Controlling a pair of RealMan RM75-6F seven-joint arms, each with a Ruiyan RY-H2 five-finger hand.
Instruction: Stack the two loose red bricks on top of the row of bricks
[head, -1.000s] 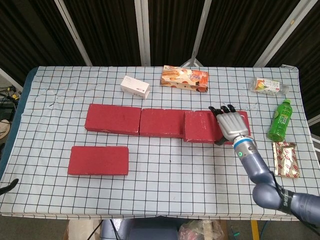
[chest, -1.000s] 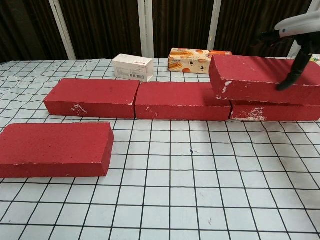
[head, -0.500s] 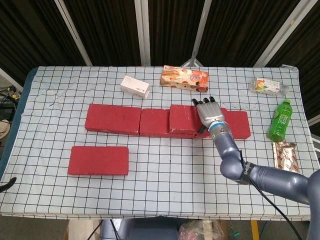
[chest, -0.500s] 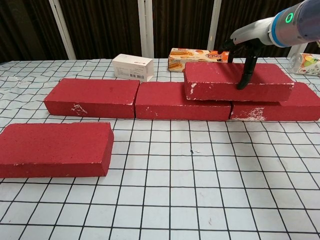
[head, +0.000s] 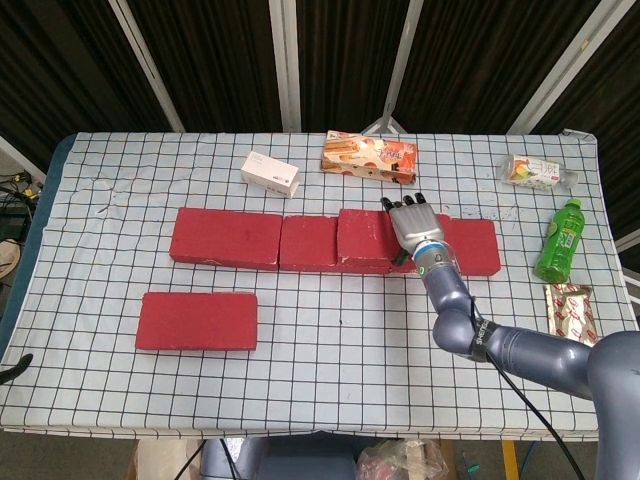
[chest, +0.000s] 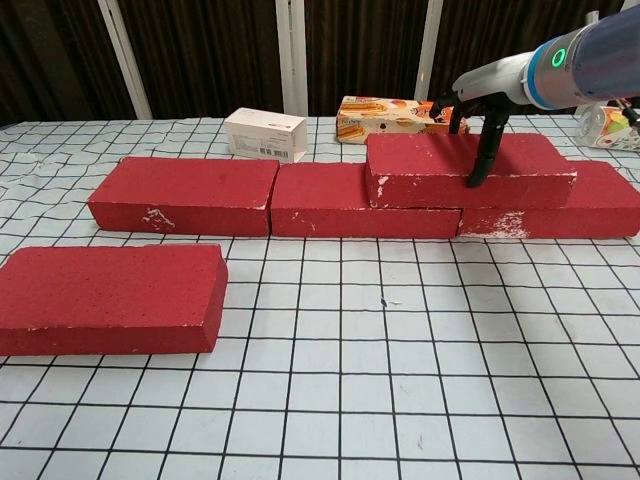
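Head view: camera set high above the near edge of the table (head: 90, 400), tilted steeply downward toward 12 o'clock, far enough to take in the whole checked cloth and the dark curtain behind. Chest view: camera low and close, just above the tabletop, facing 12 o'clock and tilted clearly downward, so the row of bricks (chest: 330, 200) fills the middle band. Both views share the row of bricks (head: 300, 243), the loose brick (head: 197, 320) (chest: 105, 298) at 8 o'clock, and the white box (head: 271, 173) (chest: 265, 134)
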